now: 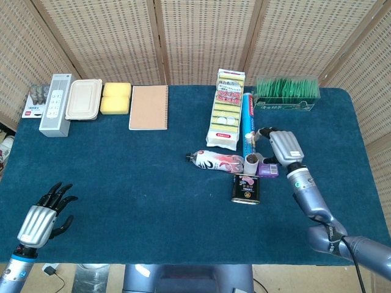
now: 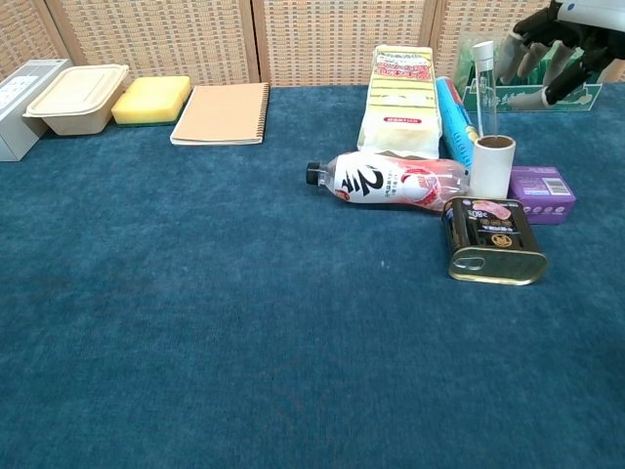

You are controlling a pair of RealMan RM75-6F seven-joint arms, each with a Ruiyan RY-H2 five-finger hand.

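Hovering above the cluster of items right of the table's middle, the right hand (image 1: 282, 145) hangs with its fingers (image 2: 559, 61) loosely curled and apart, holding nothing. Nearest to it, just toward the robot's left, stands a slim clear tube (image 2: 485, 86), upright with its long axis vertical, in a white paper roll (image 2: 493, 166) beside a purple box (image 2: 543, 192). A tin can (image 1: 246, 188) lies nearer the robot. The left hand (image 1: 41, 218) rests open far off at the table's (image 1: 122, 177) near left edge, well apart from these.
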